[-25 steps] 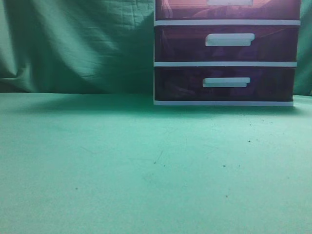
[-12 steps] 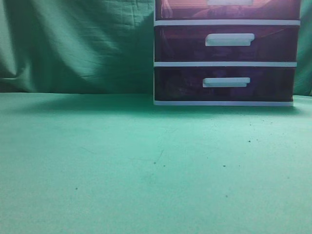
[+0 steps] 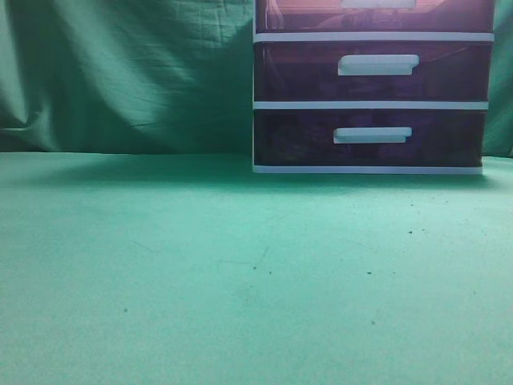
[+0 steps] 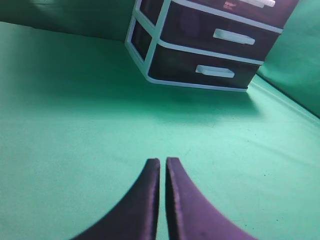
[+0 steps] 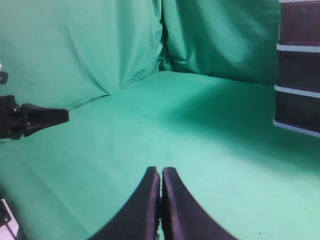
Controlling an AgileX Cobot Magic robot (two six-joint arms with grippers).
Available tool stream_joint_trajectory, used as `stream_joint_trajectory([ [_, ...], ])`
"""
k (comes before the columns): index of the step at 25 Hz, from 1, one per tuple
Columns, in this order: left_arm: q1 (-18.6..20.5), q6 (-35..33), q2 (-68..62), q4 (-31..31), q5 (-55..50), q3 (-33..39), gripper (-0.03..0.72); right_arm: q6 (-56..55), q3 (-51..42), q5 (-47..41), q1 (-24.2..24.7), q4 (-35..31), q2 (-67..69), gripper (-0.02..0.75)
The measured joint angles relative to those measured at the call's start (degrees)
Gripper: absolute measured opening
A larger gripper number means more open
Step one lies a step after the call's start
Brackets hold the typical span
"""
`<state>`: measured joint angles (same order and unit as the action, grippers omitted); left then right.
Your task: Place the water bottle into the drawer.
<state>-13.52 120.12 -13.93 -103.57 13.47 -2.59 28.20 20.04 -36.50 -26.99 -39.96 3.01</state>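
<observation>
The drawer is the reddish-brown top tier of a white-framed unit, cut off by the upper edge of the exterior view; its front is flush with the frame. It also shows at the top edge of the left wrist view. No water bottle shows in any view. My left gripper is shut and empty above the green cloth, well short of the unit. My right gripper is shut and empty above the cloth, with the unit at its far right. Neither gripper shows in the exterior view.
Two darker purple-brown drawers with white handles sit below the top one. Green cloth covers the table and hangs as a backdrop. A black arm part juts in at the left of the right wrist view.
</observation>
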Motion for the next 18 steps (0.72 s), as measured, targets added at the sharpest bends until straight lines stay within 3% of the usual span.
stream_joint_trajectory([
  [9,0.0,0.0,0.0,0.0,0.0,0.0,0.0,0.0,-0.1,10.8,0.0,-0.6,0.0,0.0],
  [16,0.0,0.0,0.0,0.0,0.0,0.0,0.0,0.3,-0.1,8.8,0.0,-0.6,0.0,0.0],
  [18,0.0,0.0,0.0,0.0,0.0,0.0,0.0,2.4,-0.2,8.6,0.0,2.1,0.0,0.0],
])
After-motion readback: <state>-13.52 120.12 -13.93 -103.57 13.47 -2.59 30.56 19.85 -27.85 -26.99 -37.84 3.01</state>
